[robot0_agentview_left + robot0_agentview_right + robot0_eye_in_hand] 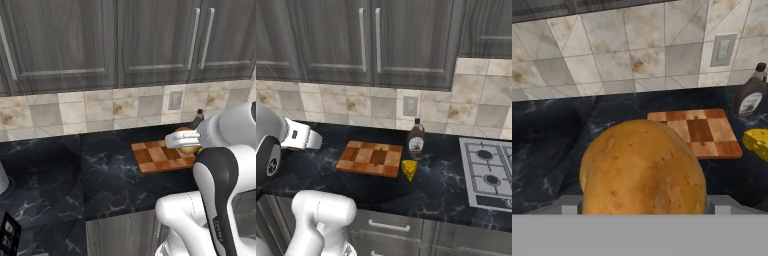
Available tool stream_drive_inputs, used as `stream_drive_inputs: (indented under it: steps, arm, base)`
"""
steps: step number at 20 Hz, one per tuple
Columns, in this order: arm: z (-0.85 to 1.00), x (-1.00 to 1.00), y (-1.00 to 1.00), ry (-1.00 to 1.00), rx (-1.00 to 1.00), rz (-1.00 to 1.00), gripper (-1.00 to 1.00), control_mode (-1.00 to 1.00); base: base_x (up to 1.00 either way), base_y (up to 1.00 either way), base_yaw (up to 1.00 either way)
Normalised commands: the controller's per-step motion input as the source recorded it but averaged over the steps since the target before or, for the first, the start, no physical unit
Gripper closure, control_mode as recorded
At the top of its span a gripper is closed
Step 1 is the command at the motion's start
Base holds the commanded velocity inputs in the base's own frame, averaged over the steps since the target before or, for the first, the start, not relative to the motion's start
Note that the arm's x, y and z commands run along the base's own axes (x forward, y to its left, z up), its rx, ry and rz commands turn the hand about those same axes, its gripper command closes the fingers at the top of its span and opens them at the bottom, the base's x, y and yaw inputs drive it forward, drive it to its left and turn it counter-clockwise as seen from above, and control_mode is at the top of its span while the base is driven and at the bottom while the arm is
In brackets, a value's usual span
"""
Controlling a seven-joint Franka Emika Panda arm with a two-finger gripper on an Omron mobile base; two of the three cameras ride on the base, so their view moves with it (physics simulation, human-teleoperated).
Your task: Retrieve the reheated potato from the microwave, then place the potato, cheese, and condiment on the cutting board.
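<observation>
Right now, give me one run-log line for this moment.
gripper: shut on potato, carried above counter | cutting board: bare | cheese: right of board | condiment: behind cheese

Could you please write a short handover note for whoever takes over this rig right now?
Gripper: shut on the potato, carried above the dark counter, short of the board.
Cutting board: on the counter below the wall outlet, nothing on it yet.
Cheese: on the counter just off the board's right end.
Condiment: upright by the backsplash, behind the cheese, left of the stove.
Done: potato is in the grip and near the board.
Left: set the potato on the board, then move the cheese and condiment onto it.
</observation>
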Motion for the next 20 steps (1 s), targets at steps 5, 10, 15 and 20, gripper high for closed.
stream_drive_inputs:
  steps: [5,10,15,20]
  arm:
    - [0.00,0.00,0.00,0.00,0.00,0.00,1.00,1.00]
    - [0.00,0.00,0.00,0.00,0.00,0.00,1.00,1.00]
    - [0.00,0.00,0.00,0.00,0.00,0.00,1.00,1.00]
    - [0.00,0.00,0.00,0.00,0.00,0.00,1.00,-1.00]
  base:
    - [0.00,0.00,0.00]
    - [0.00,0.00,0.00]
    - [0.00,0.00,0.00]
    - [0.00,0.00,0.00]
